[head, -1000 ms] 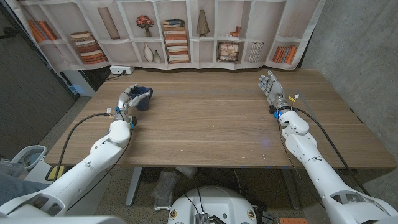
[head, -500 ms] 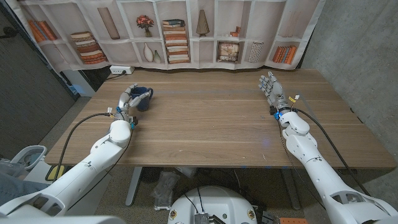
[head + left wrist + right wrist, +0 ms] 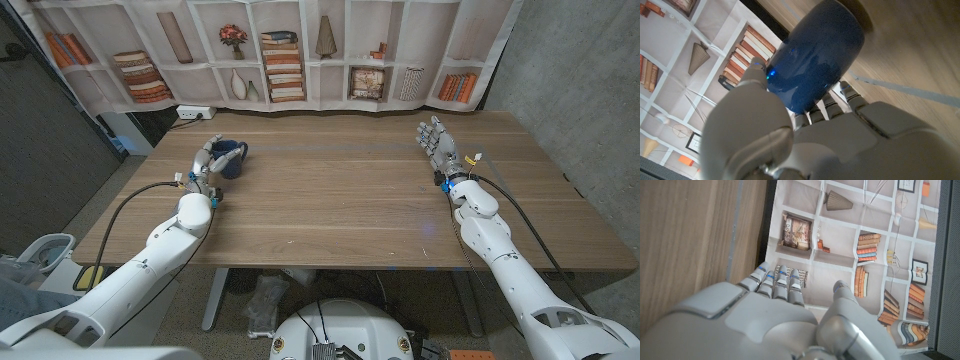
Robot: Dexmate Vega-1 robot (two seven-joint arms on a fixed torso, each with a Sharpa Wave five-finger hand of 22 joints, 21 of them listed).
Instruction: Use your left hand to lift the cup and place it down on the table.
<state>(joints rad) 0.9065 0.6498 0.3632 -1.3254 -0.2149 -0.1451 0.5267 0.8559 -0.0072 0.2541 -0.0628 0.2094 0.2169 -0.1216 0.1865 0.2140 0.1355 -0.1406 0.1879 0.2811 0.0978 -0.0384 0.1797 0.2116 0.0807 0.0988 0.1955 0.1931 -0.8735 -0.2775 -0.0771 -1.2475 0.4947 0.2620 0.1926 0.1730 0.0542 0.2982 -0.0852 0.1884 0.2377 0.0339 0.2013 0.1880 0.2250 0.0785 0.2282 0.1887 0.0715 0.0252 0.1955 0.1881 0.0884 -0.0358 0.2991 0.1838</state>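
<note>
head: high, looking down | wrists: close, facing shelf backdrop (image 3: 860, 255)

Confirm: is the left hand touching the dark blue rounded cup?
Touching. The left wrist view shows the left hand open around the dark blue rounded cup, thumb and fingers against its wall with no gap.

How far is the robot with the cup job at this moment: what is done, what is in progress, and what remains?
Done: the left hand has reached the dark blue rounded cup and its fingers are open around it, as the left wrist view shows. In hand: the grip; whether the cup has left the wooden table cannot be told. Left: lifting clearly, setting down, letting go. The right hand waits open.
</note>
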